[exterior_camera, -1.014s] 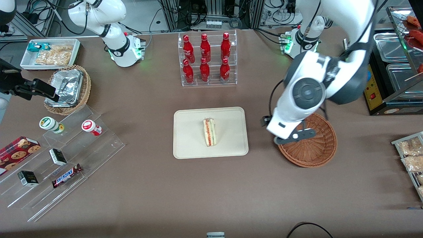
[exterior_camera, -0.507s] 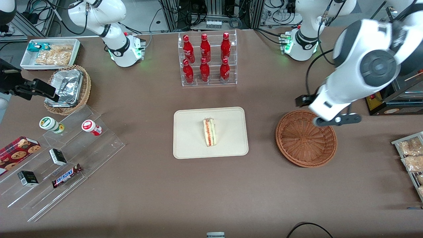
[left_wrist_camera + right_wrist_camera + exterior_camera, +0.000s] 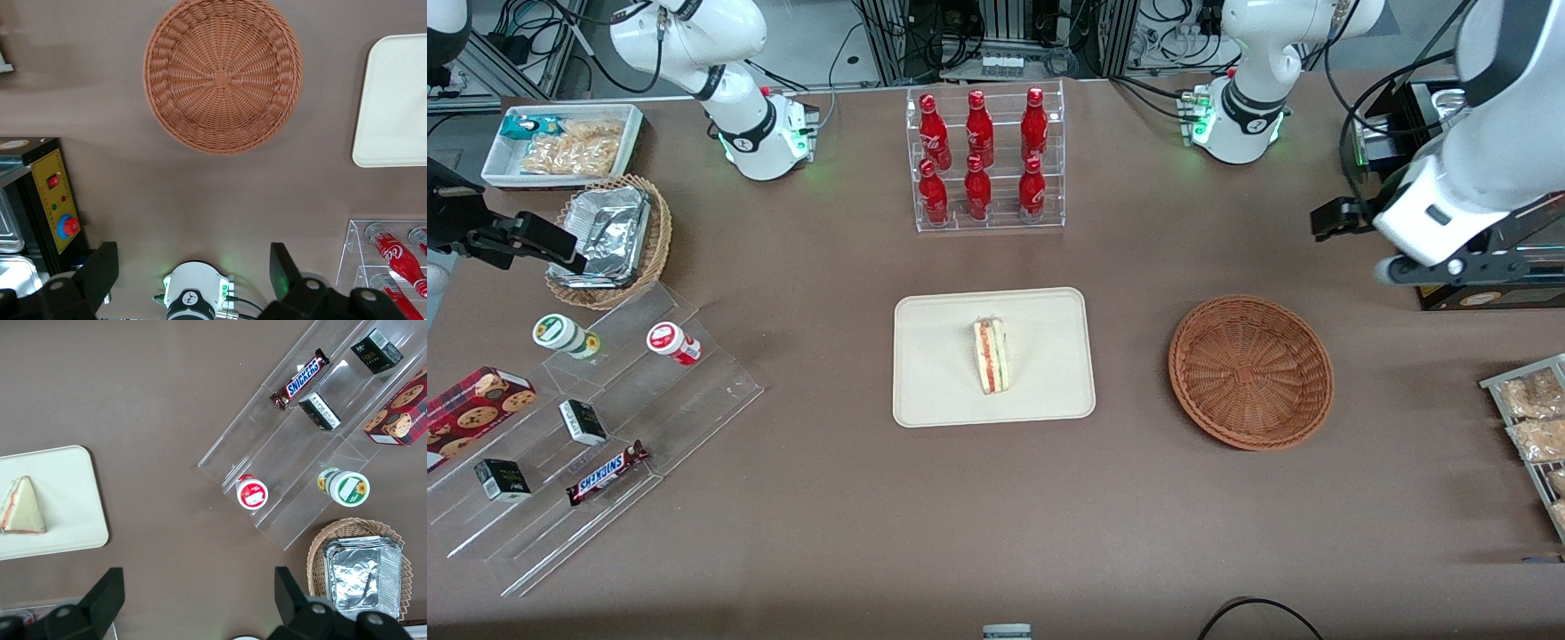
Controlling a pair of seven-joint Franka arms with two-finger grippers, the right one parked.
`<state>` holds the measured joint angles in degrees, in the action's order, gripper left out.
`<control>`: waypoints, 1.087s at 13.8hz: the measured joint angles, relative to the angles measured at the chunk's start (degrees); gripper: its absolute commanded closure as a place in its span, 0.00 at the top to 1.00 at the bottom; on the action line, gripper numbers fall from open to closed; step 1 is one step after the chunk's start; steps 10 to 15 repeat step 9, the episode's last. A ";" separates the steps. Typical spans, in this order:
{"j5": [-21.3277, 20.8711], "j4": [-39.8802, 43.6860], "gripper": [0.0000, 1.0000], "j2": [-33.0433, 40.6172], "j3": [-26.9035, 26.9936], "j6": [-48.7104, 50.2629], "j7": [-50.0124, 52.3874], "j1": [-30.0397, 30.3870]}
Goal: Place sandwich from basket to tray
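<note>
brown table (image 3: 827, 533), claw (image 3: 193, 270) spread above

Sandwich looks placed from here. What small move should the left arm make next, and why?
Probably none beyond settling at rest. The sandwich lies on the tray, the basket holds nothing, and the gripper is open, raised well above the table near the working arm's end, touching nothing. The task looks complete, so I would just stop the arm there.

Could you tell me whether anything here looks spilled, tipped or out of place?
Nothing stands out. The sandwich sits on the tray, the basket is empty, and the gripper, fingers open, hangs high above the table.
</note>
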<state>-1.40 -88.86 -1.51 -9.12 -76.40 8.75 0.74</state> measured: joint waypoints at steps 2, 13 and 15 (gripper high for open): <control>0.00 -0.14 1.00 1.51 1.66 0.02 -0.12 0.19; -0.02 -4.39 1.00 3.13 5.25 -6.98 -3.59 0.25; -0.02 -4.39 1.00 3.13 5.25 -6.98 -3.59 0.25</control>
